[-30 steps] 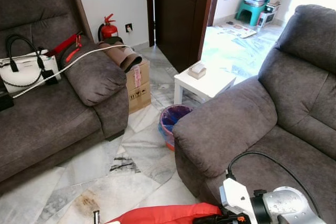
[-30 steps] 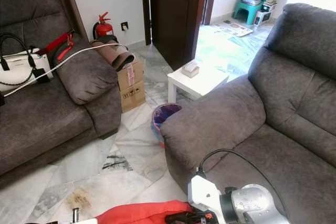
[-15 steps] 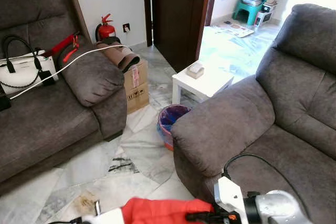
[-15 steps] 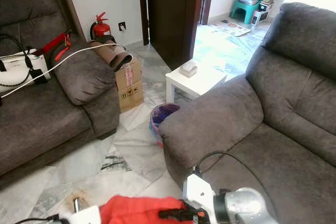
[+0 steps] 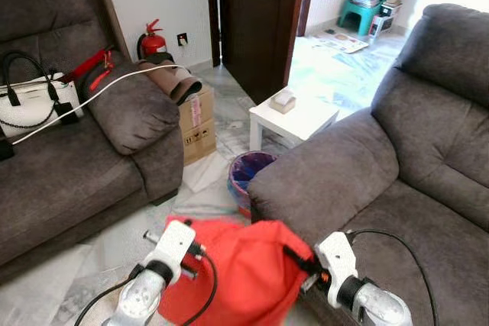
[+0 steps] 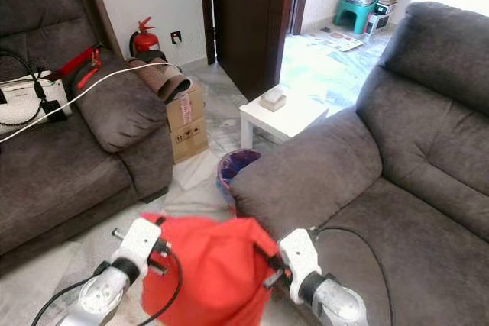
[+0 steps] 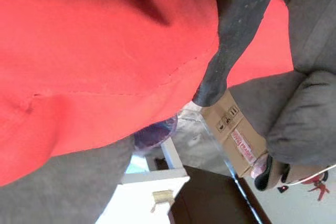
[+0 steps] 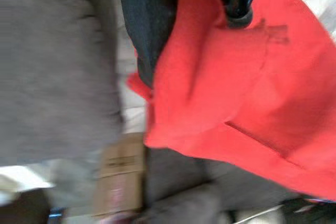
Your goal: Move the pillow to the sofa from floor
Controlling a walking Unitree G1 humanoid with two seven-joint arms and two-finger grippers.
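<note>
Red pillow (image 5: 241, 272) (aloft) pinched by both grippers.

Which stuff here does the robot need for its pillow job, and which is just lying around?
For the job:
red pillow, held up between both grippers
left gripper
right gripper
right sofa, close beside the pillow

Just lying about:
white handbag on the left sofa
fire extinguisher
cardboard box
small white table
bin

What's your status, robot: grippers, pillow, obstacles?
Left gripper and right gripper clamp red pillow, lifted. Grey sofa alongside right. Nothing between.
</note>
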